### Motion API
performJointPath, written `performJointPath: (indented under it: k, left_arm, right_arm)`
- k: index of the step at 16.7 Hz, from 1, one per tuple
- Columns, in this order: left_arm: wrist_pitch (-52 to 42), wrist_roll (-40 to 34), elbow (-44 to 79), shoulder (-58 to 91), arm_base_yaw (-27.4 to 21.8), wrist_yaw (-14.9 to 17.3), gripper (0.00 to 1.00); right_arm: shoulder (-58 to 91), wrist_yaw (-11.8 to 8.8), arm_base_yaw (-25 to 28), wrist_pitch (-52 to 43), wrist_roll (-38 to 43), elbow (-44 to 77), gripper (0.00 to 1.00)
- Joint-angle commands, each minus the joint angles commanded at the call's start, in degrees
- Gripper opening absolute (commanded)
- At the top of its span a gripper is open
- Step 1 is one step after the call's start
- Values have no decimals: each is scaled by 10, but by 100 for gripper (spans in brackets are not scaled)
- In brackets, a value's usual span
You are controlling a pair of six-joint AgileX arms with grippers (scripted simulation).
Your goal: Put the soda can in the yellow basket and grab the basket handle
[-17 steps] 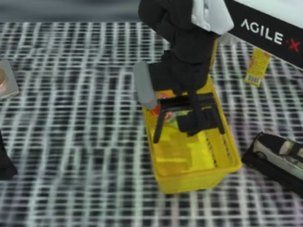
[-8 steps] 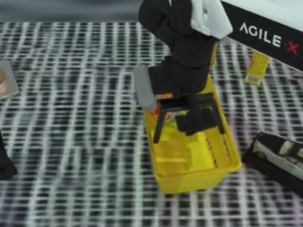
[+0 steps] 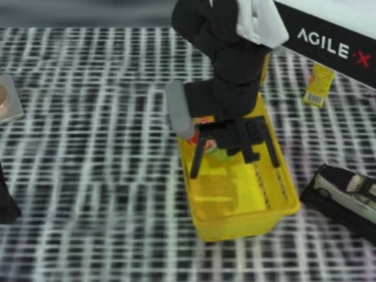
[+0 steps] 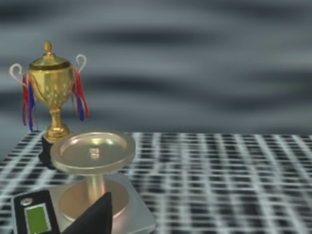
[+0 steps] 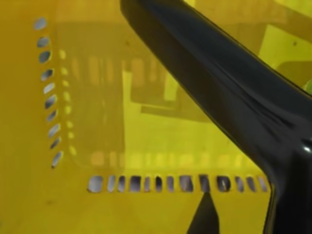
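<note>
The yellow basket [image 3: 247,214] stands at the table's middle. Inside its far end lies the soda can [image 3: 214,150], red and green, mostly covered by my right arm. The black basket handle [image 3: 197,155] stands raised across the basket. My right gripper [image 3: 244,147] hangs over the basket right at the handle's top bar, open and holding nothing. In the right wrist view the handle [image 5: 219,83] runs close across the yellow inside, and one fingertip [image 5: 204,217] shows. My left arm [image 3: 4,202] is parked at the left edge, with one fingertip [image 4: 95,217] showing.
A yellow carton [image 3: 317,82] lies at the far right. A black toy car [image 3: 346,194] sits right of the basket. At the left edge stands a metal scale [image 4: 92,151] with a gold trophy [image 4: 51,92] behind it and a small black device [image 4: 34,217] beside it.
My right gripper has moved a little toward the basket's far end, closer to the handle's top bar. The basket, the can and the left arm have stayed put.
</note>
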Motion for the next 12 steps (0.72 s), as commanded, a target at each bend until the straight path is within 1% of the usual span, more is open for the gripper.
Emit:
performJointPath:
  k: [1,2,12]
  left_arm:
    - [0,0,0,0,0,0,100]
    - [0,0,0,0,0,0,100]
    - [0,0,0,0,0,0,100]
  right_arm:
    - [0,0,0,0,0,0,2]
    - [0,0,0,0,0,0,0]
    - [0,0,0,0,0,0,0]
